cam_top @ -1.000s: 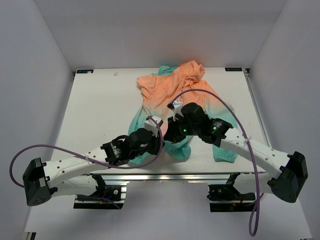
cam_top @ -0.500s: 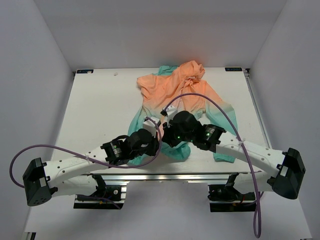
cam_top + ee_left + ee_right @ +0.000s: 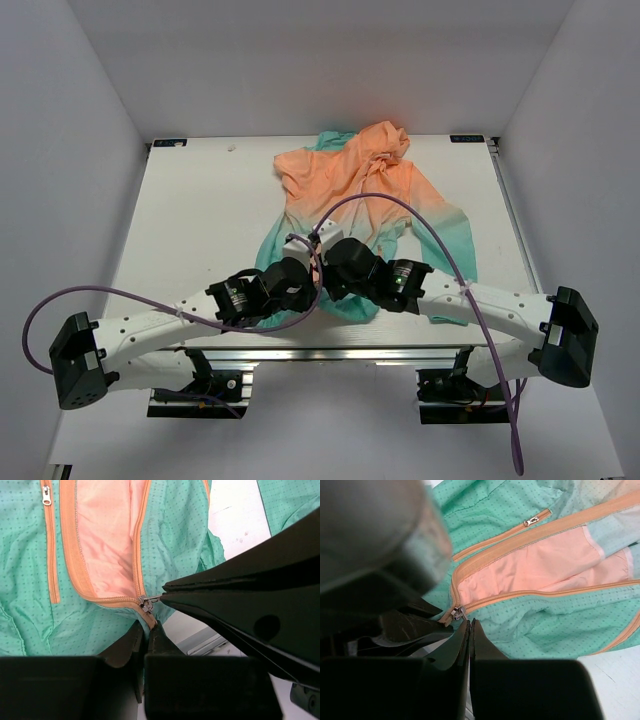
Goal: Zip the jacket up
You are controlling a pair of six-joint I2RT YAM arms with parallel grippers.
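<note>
Thin hooded jacket [image 3: 350, 190], orange fading to teal, on white table [image 3: 200, 200], hem nearest the arm bases. Left pincer [image 3: 147, 635] clamps hem just under metal zipper slider [image 3: 145, 604]; right pincer [image 3: 470, 626] pinched closed, seemingly on its pull. Orange track runs from slider away toward hood.

- I see the jacket [image 3: 350, 190] on the table [image 3: 200, 220], hood farthest, hem toward the near edge.
- At the hem the left gripper [image 3: 148, 630] sits just left of the right gripper [image 3: 470, 622], with the zipper slider [image 3: 145, 603] at their tips.
</note>
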